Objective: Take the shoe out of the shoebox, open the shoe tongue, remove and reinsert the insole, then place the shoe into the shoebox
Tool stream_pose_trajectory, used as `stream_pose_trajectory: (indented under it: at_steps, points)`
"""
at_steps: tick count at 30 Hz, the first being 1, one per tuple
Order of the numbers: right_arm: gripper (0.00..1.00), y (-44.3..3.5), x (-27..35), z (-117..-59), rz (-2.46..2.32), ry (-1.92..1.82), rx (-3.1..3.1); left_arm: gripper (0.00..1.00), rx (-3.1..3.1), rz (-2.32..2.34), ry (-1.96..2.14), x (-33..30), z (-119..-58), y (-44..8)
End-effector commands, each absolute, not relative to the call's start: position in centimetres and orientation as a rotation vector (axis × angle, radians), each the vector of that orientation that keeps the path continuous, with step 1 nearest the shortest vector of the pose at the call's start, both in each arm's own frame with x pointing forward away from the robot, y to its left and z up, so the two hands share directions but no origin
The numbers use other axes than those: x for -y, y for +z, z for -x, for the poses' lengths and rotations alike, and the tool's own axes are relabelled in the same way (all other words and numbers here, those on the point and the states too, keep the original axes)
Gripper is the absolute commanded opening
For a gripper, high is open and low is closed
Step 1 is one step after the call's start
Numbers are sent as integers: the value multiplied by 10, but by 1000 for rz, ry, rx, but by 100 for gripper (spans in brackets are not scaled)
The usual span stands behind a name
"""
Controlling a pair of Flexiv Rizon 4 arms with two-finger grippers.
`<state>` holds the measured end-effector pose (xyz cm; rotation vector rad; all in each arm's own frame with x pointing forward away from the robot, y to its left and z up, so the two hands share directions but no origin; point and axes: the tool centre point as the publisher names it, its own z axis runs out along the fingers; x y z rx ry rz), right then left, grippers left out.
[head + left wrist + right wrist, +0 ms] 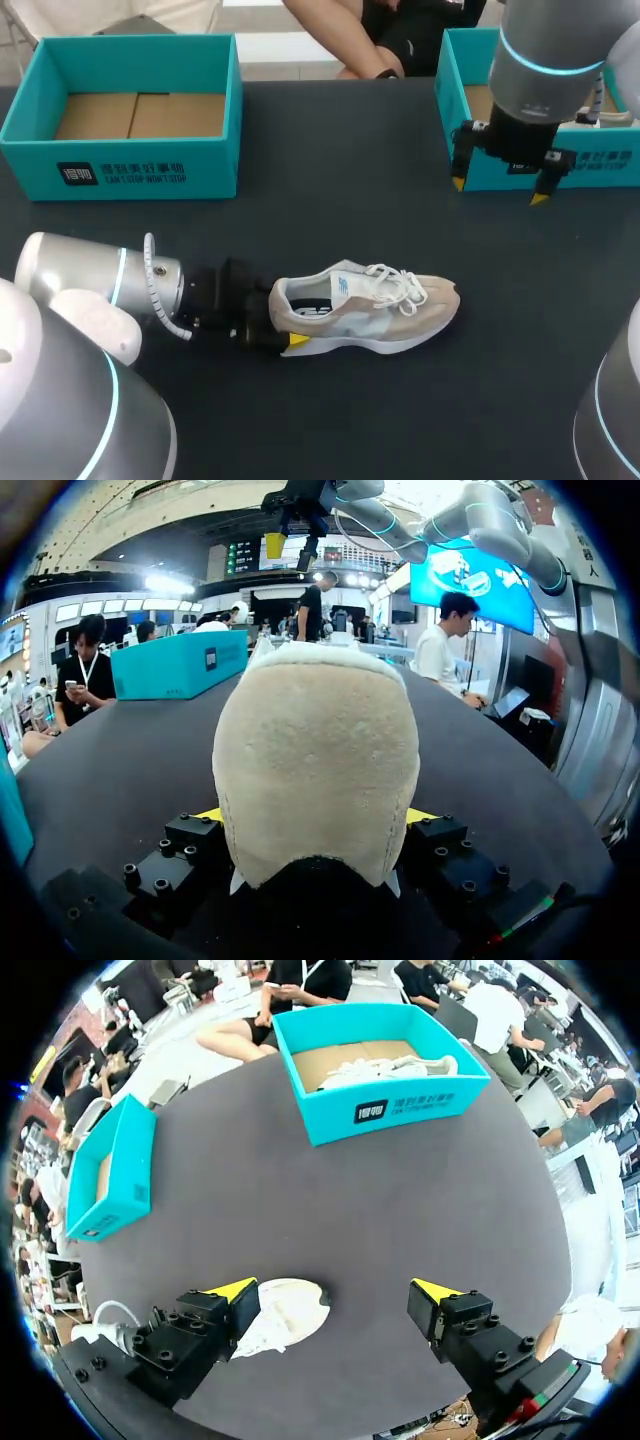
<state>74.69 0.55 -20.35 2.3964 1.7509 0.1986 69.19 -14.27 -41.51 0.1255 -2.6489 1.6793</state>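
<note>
One dark table [330, 150] carries it all. Two teal boxes sit at its far edge: the empty shoebox [120, 165], my landmark, and a second shoebox [600, 165] far to its right, with something pale inside.

The shoe [365, 300] stands on its sole, well apart from the empty shoebox. It is nearer me and to the box's right, toe pointing away from it.

Left claw [285, 325] clamps the heel from both sides, low by the sole. Right claw [498, 190] hangs spread wide and empty, far right of the empty shoebox, about level with its front wall.

Judgement:
- The shoe is light, and its soft suede-and-mesh upper will dent.
- Heel cup and foam sole look stiffer, so the heel is a sound anchor.
- The tongue is floppy and the laces look loose; I'd pinch the tongue's top edge.
- The insole is likely thin and limp; take it at the heel end.
</note>
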Motion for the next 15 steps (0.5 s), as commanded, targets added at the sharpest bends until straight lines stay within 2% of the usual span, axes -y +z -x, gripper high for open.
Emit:
stream_pose_trajectory:
  at_steps: [1, 9, 15]
  points:
    - [100, -204, -28, -735, -2390, 189, -1728, 0, 2651, -129, 1677, 140, -689, -421]
    - [100, -199, -56, -722, -2441, 194, -1629, 0, 2651, -129, 1677, 140, -689, -421]
    - [100, -212, -74, -713, -2455, 180, -1609, 0, 2651, -129, 1677, 140, -689, -421]
